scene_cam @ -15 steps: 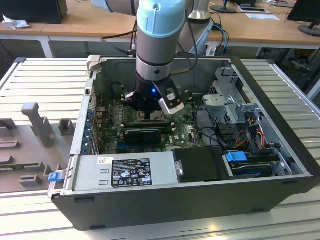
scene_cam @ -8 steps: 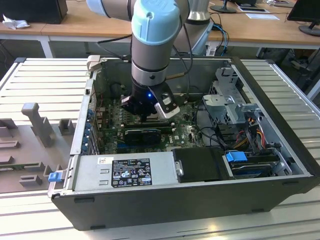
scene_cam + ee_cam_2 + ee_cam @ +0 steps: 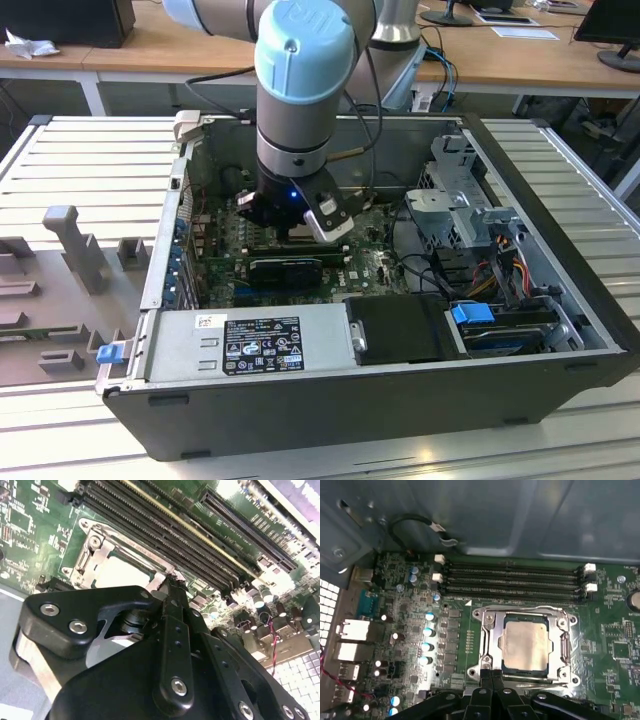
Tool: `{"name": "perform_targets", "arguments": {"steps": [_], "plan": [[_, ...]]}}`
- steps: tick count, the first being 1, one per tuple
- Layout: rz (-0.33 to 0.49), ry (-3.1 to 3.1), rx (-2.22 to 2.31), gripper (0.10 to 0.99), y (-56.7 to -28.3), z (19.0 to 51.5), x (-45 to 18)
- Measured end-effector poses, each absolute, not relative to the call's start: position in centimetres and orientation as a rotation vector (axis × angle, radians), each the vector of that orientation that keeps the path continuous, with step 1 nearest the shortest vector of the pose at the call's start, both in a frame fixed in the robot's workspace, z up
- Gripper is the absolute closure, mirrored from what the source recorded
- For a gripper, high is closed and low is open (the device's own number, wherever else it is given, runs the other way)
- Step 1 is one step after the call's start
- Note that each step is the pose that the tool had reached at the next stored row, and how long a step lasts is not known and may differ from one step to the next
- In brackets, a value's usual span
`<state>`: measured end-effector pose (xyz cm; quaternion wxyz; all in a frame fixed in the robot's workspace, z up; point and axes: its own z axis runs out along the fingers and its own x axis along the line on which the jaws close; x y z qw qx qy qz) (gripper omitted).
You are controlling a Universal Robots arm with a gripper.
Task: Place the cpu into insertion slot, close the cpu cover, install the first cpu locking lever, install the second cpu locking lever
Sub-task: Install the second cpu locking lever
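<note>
1. You have the arm (image 3: 300, 60) reaching down into the open computer case (image 3: 400, 400), with the gripper (image 3: 295, 232) low over the green motherboard (image 3: 620, 630).
2. The long black memory slots (image 3: 510, 580) lie well beyond the fingertips, on the far side of the socket. They are not your target.
3. The insertion slot (image 3: 476, 614) sits directly ahead of the fingertips, and its near edge is right at them.
4. The cpu cover (image 3: 489, 642) appears to lie flat over the slot, its frame around the chip, so I judge that closing it is done.
5. The cpu (image 3: 526, 646) is seated inside the slot and its pale face shows through the cover's cut-out, just past the fingertips. Placing it also looks done.
6. In the first wrist view the gripper (image 3: 492, 677) has its fingers clenched together with nothing between them, the tips at the socket's near rim. The second wrist view shows the gripper (image 3: 172, 585) the same way.
7. A thin locking lever (image 3: 540, 684) runs along that near rim, just beside the tips. I judge a lever step is in hand. It calls for a firm push down and then sideways, with the tips kept off the chip. Whether they touch the lever, I cannot tell.
</note>
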<state>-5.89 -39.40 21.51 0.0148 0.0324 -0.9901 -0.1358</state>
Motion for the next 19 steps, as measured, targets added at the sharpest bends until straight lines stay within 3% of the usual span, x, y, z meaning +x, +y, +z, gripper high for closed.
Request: {"name": "perform_targets", "arguments": {"steps": [11,19], "plan": [[-0.445,-3.080,0.105,0.980,-40.3,21.6,-5.9],[-0.446,-3.079,0.105,0.980,-40.2,23.8,-5.4]]}}
